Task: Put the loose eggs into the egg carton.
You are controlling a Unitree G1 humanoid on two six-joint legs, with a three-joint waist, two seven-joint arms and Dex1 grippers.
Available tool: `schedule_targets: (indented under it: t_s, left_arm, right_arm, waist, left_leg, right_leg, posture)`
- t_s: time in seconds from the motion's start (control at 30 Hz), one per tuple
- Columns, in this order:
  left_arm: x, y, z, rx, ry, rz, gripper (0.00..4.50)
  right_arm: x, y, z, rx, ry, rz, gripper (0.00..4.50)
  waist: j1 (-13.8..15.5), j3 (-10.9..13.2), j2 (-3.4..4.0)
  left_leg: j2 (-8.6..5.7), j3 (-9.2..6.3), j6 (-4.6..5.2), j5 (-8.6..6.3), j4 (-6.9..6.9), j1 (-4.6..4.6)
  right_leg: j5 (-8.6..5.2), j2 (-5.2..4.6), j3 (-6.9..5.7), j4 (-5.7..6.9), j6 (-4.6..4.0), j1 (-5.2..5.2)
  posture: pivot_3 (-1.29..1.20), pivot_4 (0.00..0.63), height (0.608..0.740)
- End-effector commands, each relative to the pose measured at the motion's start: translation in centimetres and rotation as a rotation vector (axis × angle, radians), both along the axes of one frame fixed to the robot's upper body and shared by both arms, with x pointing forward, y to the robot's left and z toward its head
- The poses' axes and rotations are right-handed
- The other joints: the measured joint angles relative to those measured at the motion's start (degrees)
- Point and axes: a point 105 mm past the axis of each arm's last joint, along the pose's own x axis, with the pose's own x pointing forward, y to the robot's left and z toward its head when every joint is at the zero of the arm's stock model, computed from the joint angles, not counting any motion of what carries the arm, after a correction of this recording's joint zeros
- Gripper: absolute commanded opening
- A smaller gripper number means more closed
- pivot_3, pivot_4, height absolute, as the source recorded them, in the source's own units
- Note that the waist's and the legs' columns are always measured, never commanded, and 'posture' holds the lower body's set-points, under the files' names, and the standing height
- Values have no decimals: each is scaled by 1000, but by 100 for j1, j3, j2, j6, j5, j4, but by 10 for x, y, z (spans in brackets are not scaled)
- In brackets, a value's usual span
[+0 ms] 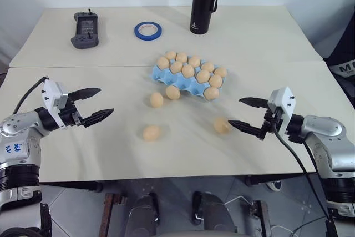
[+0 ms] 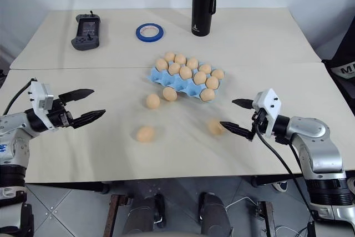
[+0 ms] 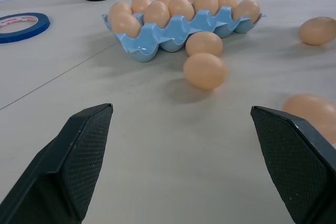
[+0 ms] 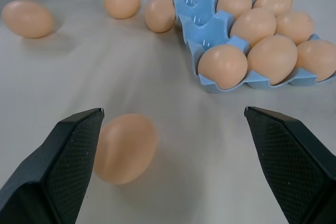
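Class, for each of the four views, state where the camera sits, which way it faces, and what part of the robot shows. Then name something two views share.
Left eye view: on the head, looking forward and down at the table; both arms, open left claw, open right claw.
Right eye view: beside it, same scene.
Left wrist view: low, along the left claw's fingers, facing the egg carton.
Right wrist view: along the right claw's fingers, a loose egg close ahead.
Shared: both wrist views show the carton.
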Motion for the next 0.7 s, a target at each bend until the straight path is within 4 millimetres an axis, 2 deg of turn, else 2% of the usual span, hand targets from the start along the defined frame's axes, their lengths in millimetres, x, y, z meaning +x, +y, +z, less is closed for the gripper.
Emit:
schedule_targets:
  t_s: [0.03,0.2,0.47,0.57,0.7]
  left_arm:
    - [0,1,6,7,-23,-10,4487]
    - [10,4,12,-40,13,59,4487]
    - [1,-2,9,-6,-13,-10,4487]
    - [0,-3,11,-44,-18,-34,4487]
    - [-10,-5,11,-73,-6,-136,4487]
  right_arm:
    - [-2,-2,18,3,-67,-6,4500]
    - [1,-4,22,16,-75,-37,4500]
    - [1,-9,31,25,-64,-105,4500]
    - [-9,-15,36,54,-50,-147,4500]
    - [-28,-26,29,3,-17,-201,4500]
  waist:
    - [0,0,0]
    - [3,0,0]
    - [2,0,0]
    - [11,0,-1]
    - [47,-1,-2]
  left_leg:
    - [0,0,0,0,0,0]
    - [0,-2,0,0,2,0]
    - [0,2,0,-1,2,0]
    - [0,1,-1,-1,2,0]
    - [0,-4,-2,-4,2,-2]
  right_leg:
    - [0,0,0,0,0,0]
    - [0,0,0,2,0,0]
    - [0,2,5,2,0,-2]
    - [0,2,5,2,0,-2]
    - [0,4,4,-2,0,1]
  posture:
    - [0,150,740]
    - [0,150,740]
    - [0,150,740]
    - [0,150,740]
    - [0,150,740]
